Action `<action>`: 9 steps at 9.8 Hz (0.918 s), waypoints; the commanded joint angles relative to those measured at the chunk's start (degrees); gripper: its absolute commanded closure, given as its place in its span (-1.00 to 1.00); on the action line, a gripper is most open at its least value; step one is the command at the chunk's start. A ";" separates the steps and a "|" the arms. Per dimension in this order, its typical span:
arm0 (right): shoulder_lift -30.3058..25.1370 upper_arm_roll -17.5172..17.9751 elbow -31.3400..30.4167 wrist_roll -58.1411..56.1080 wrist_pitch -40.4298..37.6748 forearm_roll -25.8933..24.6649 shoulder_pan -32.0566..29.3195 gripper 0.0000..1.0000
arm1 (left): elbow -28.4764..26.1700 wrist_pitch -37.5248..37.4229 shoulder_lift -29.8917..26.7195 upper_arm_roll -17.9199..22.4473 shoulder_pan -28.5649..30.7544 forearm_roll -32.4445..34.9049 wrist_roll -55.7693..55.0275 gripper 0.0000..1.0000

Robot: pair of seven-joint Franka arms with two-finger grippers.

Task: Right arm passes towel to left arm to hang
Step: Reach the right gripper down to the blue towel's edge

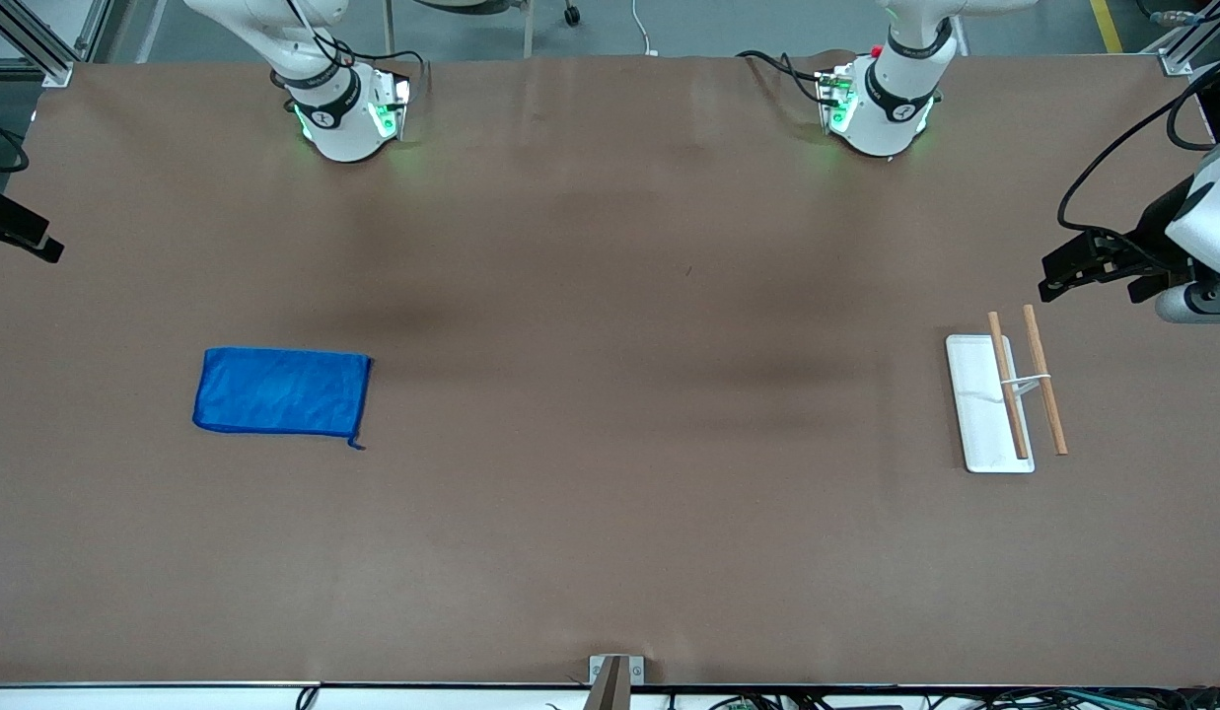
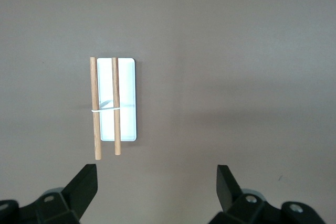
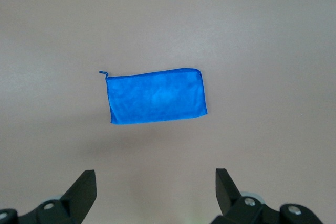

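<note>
Your white tray (image 1: 976, 414) lies flat toward the left arm's end, two wooden rods (image 1: 1007, 385) joined above it. The towel (image 1: 282, 390) lies flat on the brown table (image 1: 610, 493) toward the right arm's end. Both the left gripper (image 2: 156, 182) and the right gripper (image 3: 155, 184) hover spread wide, holding nothing.

Right tool (image 1: 18, 237) mostly cut off at front view's edge, both arms' upper links cropped, tool bodies cropped in wrist views
</note>
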 commanded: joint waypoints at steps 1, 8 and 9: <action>-0.82 -0.45 -0.81 0.39 -0.19 -0.57 0.58 -1.00 | -0.15 -0.96 1.06 -0.12 0.43 -0.87 0.88 -1.00; 8.39 -0.45 -12.10 -4.69 11.53 -3.91 0.40 -1.00 | -0.06 -0.96 1.23 0.06 0.34 -0.35 0.88 -1.00; 9.71 -0.45 -17.46 -5.05 18.72 -4.08 0.40 -1.00 | -0.06 -0.87 1.23 0.06 0.34 -0.09 0.70 -1.00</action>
